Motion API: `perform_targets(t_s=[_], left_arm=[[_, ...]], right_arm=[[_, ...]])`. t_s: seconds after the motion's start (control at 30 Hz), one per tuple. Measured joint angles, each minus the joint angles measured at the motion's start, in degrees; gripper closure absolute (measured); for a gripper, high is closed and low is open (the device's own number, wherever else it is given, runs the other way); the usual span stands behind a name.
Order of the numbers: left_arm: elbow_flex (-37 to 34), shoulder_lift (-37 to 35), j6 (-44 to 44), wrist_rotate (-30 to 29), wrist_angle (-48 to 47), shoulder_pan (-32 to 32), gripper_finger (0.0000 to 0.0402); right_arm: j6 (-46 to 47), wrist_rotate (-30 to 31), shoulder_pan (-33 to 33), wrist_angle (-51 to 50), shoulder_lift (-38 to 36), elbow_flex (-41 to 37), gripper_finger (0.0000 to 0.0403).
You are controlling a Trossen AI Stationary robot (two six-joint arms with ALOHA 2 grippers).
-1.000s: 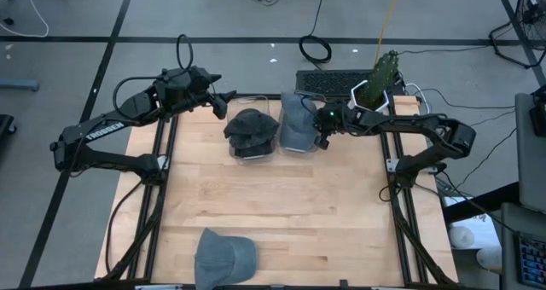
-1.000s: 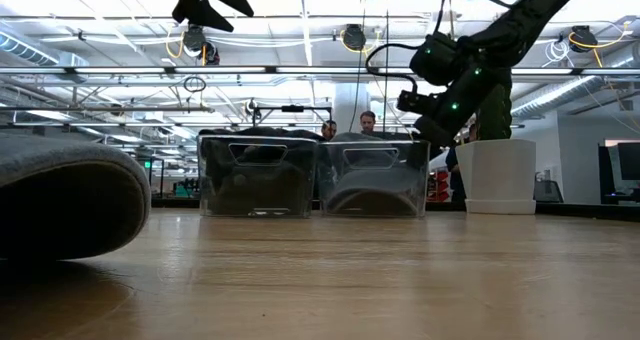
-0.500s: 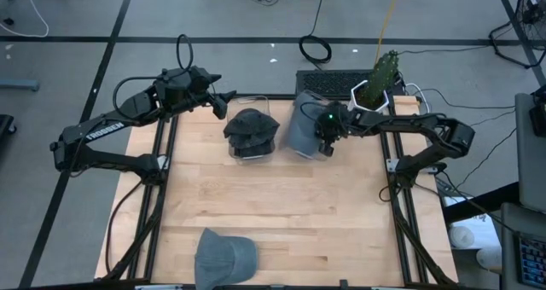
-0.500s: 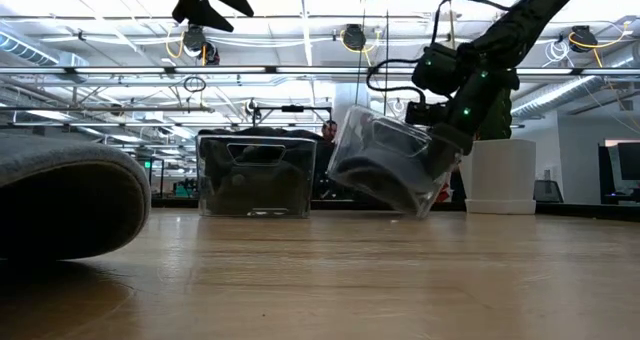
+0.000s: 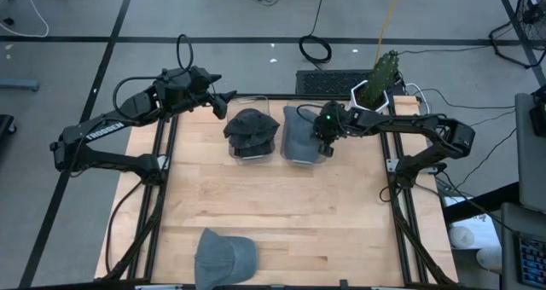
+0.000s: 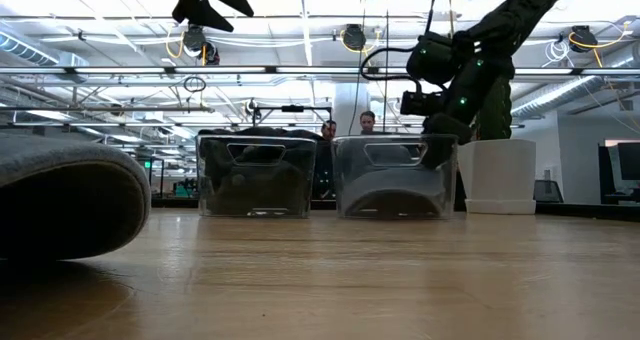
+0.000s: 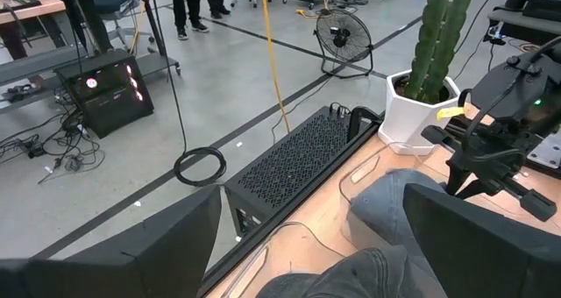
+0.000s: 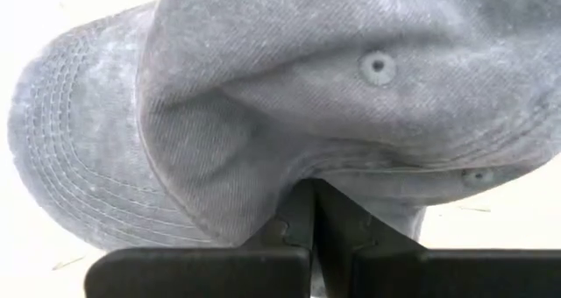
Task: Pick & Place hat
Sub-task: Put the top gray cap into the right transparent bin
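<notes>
A grey-blue hat [image 5: 297, 133] lies in a clear bin [image 6: 395, 176] at the table's far side. My right gripper [image 5: 323, 142] reaches into that bin at its right end and is shut at the hat's cloth [image 8: 263, 114]. A dark hat [image 5: 251, 126] fills a second clear bin [image 6: 258, 176] just left of it. Another grey hat [image 5: 223, 256] rests crown up near the front edge. My left gripper [image 5: 225, 102] hangs open above the table's far left, touching nothing. My right gripper pinches a fold of the grey-blue hat's crown at its lower edge [image 8: 296, 186] between the two shut fingers. The fingers slant down from the table's right side. The hat sits in the bin, which stands level on the table.
A cactus in a white pot [image 5: 375, 85] stands right behind my right arm at the far right corner. A black grille [image 5: 324, 83] lies beyond the far edge. The middle of the wooden table [image 5: 281, 205] is bare. People stand in the room behind.
The bin with the grey-blue hat tipped up on one bottom edge half a second ago, then dropped level again, now a little nearer and farther right. My right gripper, shut throughout, tipped and turned at the wrist while staying at the bin's right end.
</notes>
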Motion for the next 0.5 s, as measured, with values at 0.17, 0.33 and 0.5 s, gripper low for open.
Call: perform_targets(t_s=[0.17, 0.33, 0.5], left_arm=[[0.00, 0.01, 0.00, 0.00, 0.00, 0.00, 0.0036], [0.00, 0.01, 0.00, 0.00, 0.00, -0.02, 0.0036], [0.00, 0.00, 0.00, -0.02, 0.00, 0.00, 0.0036]], right_arm=[[-1.22, -2.00, -0.07, -0.34, 1.07, 0.20, 0.0403], [-0.64, -2.92, 0.41, -0.97, 3.20, 0.28, 0.0403], [-0.61, -2.76, 1.42, -1.11, 3.30, 0.22, 0.0403]])
